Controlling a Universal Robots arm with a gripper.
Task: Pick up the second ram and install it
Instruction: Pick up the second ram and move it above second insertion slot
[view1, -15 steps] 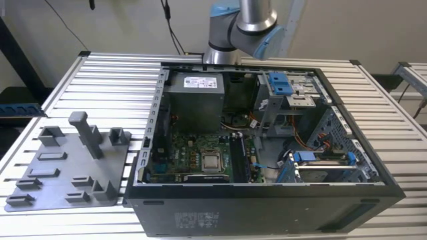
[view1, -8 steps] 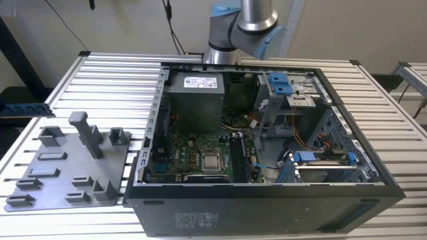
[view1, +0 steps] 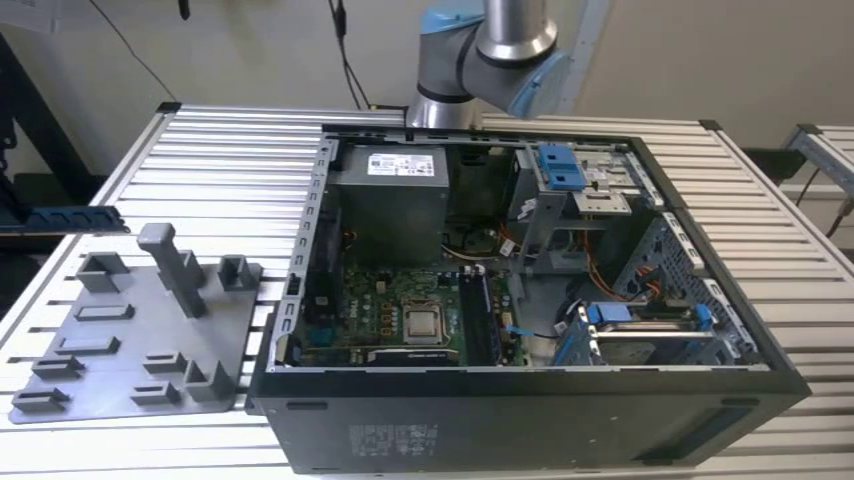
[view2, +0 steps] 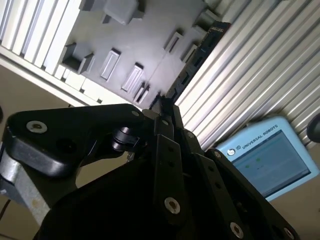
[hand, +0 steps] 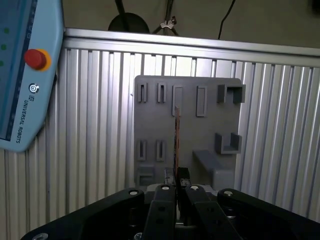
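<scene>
My gripper (hand: 177, 192) is shut on the second ram (hand: 176, 140), a thin dark stick seen edge-on that sticks out from between the black fingers. In the second wrist view the same ram (view2: 197, 55) runs as a long dark strip from the gripper (view2: 162, 117) out past the edge of the grey fixture plate (view2: 130, 45). The ram hangs in the air above the fixture plate (hand: 190, 125), apart from its slots. In the exterior view the arm (view1: 483, 50) rises behind the open computer case (view1: 534, 400), with its motherboard (view1: 400, 310) lying inside.
The grey fixture plate (view1: 134, 330) with upright pegs lies on the slatted aluminium table (view1: 227, 150), at the exterior view's left of the case. A blue-and-grey teach pendant (hand: 25, 75) rests on the table beside the plate, also seen in the second wrist view (view2: 265, 160).
</scene>
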